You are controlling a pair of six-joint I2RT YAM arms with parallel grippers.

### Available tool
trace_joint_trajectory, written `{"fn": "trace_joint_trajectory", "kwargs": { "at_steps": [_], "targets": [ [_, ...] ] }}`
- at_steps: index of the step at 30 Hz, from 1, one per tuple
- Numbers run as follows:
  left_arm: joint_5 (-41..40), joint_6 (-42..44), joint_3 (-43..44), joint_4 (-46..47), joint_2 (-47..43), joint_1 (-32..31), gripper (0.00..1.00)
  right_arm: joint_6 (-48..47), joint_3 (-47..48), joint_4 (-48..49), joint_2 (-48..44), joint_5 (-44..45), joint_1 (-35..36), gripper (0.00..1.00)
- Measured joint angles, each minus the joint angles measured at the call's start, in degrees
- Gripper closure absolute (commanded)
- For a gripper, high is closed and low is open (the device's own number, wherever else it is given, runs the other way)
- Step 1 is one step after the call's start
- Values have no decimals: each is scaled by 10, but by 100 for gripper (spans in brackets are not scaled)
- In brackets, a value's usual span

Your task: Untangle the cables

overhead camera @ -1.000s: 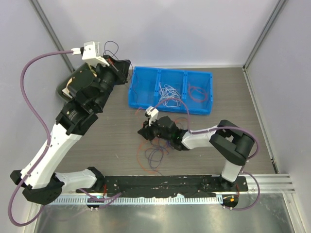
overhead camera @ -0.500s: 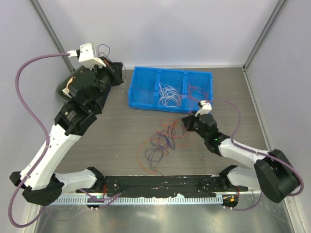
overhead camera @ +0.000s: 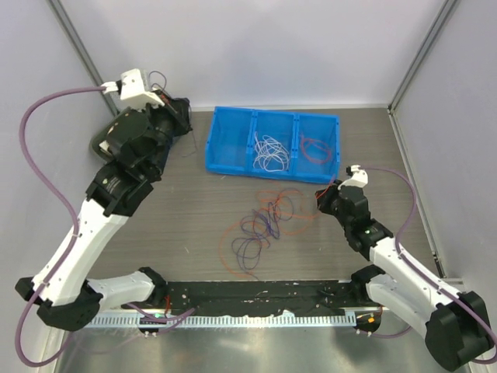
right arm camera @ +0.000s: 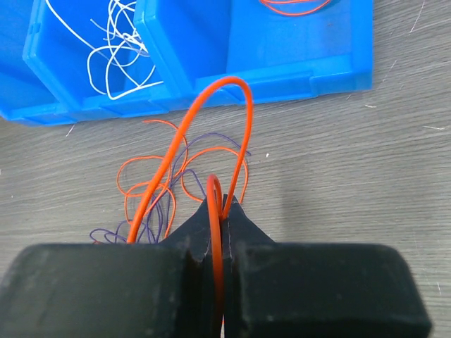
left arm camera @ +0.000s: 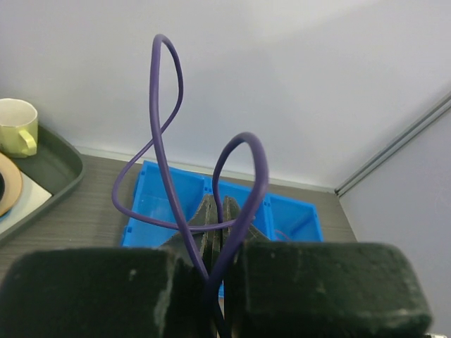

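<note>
A tangle of orange and purple cables [overhead camera: 260, 225] lies on the table's middle; it also shows in the right wrist view [right arm camera: 151, 190]. My right gripper [right arm camera: 224, 204] is shut on an orange cable [right arm camera: 204, 120] that loops up from it; in the top view this gripper [overhead camera: 328, 200] is right of the tangle. My left gripper [left arm camera: 218, 211] is shut on a purple cable [left arm camera: 165, 105] that loops upward; in the top view it [overhead camera: 182, 116] is held high at the back left. White cables [overhead camera: 270, 151] lie in the blue bin's middle compartment, an orange one [overhead camera: 314, 148] in its right compartment.
A blue three-compartment bin [overhead camera: 225, 159] stands at the back centre. A dark tray [left arm camera: 49, 176] with a pale green cup [left arm camera: 17, 127] sits at the far left. Grey walls enclose the table on three sides.
My right arm has swung from over the tangle out to the right, drawing an orange cable with it. My left gripper has shifted slightly left with the purple cable.
</note>
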Motion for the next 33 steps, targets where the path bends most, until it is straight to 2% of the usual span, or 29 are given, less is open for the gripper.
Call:
{"fn": "trace_joint_trajectory", "kwargs": {
  "at_steps": [12,17,22,24,25,26,28,29,32,33],
  "targets": [
    [100,-6,63,14,181,59,100,0,1,-28,-32,-8,0,99],
    [129,-5,71,59,250,75,100,0,8,-47,-37,-5,0,99],
    [144,4,91,86,362,85,98,-3,16,-58,-37,-3,0,99],
    [146,8,114,81,415,87,84,-5,22,-68,-34,-1,0,99],
    [144,8,136,64,449,89,72,-7,27,-75,-31,0,0,99],
    [142,7,164,47,484,91,42,-10,33,-78,-28,0,0,99],
    [135,4,209,4,533,93,28,-13,42,-82,-24,1,0,99],
    [133,-5,227,-18,551,93,16,-14,45,-83,-23,1,0,99],
    [135,-18,241,-66,565,93,1,-17,55,-88,-19,0,0,99],
    [136,-22,241,-75,560,93,0,-18,57,-90,-19,-2,0,99]
  ]
}}
